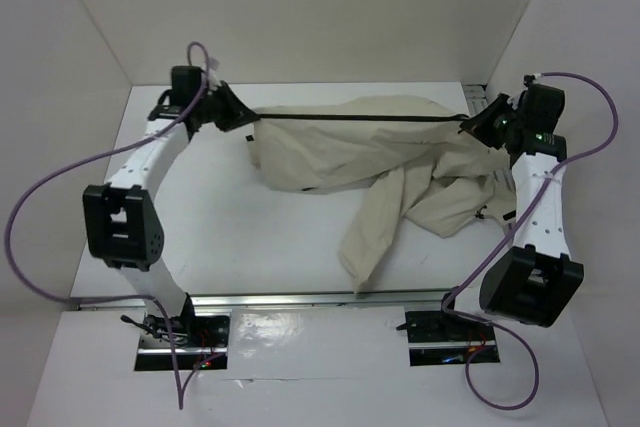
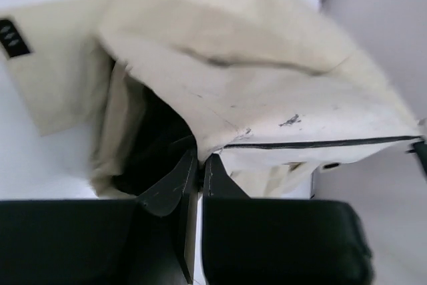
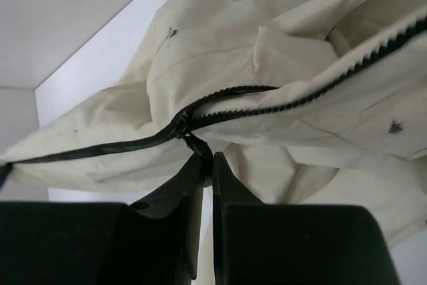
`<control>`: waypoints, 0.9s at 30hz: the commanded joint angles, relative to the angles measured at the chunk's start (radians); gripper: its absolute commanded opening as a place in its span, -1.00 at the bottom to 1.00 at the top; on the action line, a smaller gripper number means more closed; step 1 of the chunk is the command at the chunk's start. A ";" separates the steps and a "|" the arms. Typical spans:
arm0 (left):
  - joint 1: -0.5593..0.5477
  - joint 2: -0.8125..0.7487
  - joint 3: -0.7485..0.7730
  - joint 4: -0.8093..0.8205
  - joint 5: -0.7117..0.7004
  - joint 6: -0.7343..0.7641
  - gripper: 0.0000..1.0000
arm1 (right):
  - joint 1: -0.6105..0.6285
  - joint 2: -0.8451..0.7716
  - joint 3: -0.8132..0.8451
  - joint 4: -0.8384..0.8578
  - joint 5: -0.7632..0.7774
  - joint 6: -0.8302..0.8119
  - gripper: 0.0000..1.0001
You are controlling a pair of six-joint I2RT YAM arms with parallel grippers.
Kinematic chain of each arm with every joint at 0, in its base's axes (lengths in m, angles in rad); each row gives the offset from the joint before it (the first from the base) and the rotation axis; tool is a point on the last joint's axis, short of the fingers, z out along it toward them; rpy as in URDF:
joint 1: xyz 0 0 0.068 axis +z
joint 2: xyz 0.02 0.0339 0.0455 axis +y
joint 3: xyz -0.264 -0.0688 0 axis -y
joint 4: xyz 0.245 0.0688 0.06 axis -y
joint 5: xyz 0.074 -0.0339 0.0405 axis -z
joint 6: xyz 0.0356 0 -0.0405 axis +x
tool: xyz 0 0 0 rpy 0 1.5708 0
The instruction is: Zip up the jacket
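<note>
Cream fabric jacket (image 1: pixel 340 147): soft, light, limp; expect sagging and bunching wherever untensioned. Heaped on far half of smooth white table (image 1: pixel 220 227), zipper edge lifted and drawn taut. Left gripper (image 2: pixel 202 159) pressed together on fabric edge beside zipper line. Right gripper (image 3: pixel 207 159) pinching small black zipper pull (image 3: pixel 192 141). Hold at pull and opposite end only. Plain white walls (image 1: pixel 330 17) close on three sides.

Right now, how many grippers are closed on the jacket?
2. The left gripper pinches the jacket at its left end; the right gripper pinches the zipper pull at the right end. Neither is hidden.
</note>
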 commanded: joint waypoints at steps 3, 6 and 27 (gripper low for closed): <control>0.174 -0.157 -0.011 0.067 0.022 -0.044 -1.00 | 0.018 -0.053 0.090 -0.003 0.012 -0.039 -1.00; 0.279 -0.179 0.012 0.043 0.057 -0.053 -1.00 | 0.018 -0.062 0.099 -0.014 0.024 -0.048 -1.00; 0.468 -0.183 0.086 -0.054 0.091 0.011 -1.00 | 0.051 -0.074 0.141 -0.082 0.188 -0.085 -1.00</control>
